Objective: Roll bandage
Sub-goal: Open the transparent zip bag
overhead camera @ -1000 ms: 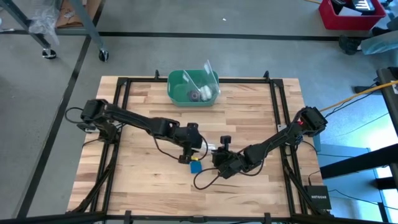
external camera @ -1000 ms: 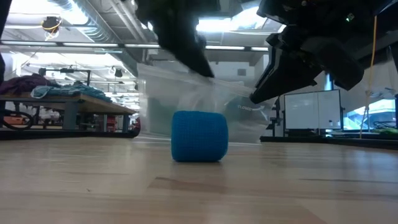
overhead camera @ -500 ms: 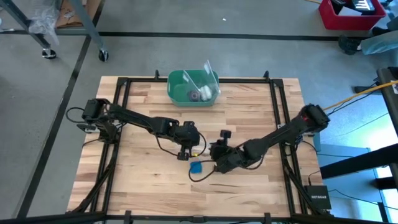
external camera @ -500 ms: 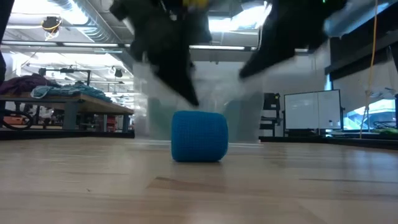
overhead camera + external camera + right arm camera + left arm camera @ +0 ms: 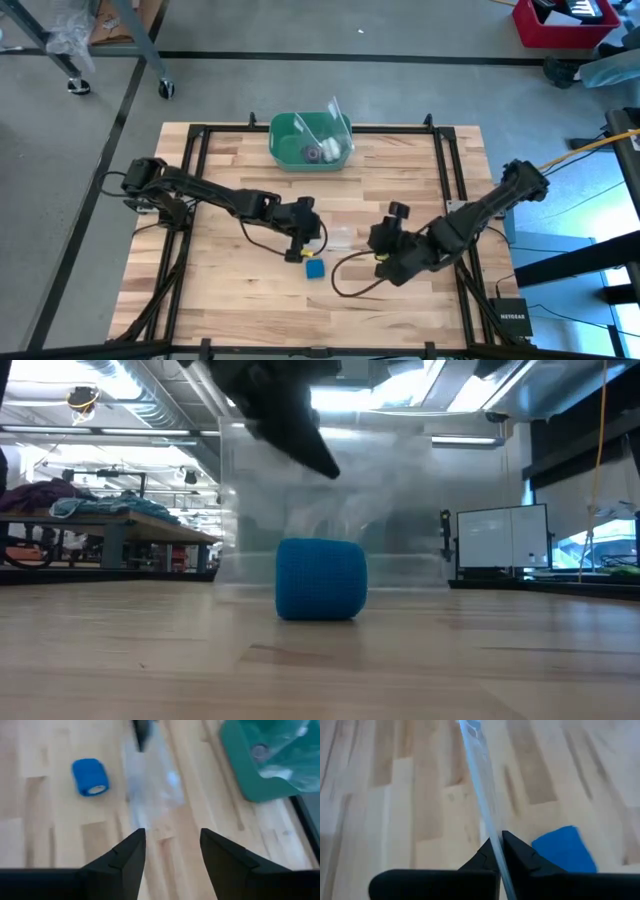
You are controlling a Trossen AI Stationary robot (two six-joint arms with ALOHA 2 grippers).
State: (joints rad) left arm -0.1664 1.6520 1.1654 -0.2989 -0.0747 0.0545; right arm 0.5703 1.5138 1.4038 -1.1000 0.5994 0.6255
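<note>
Left pincer pinched on clear plastic bag | right pincer open, empty | bandage rolled just beside left pincer | risk: dangling bag could knock it rolling

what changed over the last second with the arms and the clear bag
The right hand let go of the clear plastic bag and drew back toward the table's right side, its fingers now apart. The left hand closed on the bag's edge and holds it just above the wood. The blue bandage roll stayed on the table, and the green bin at the far edge did not move.
</note>
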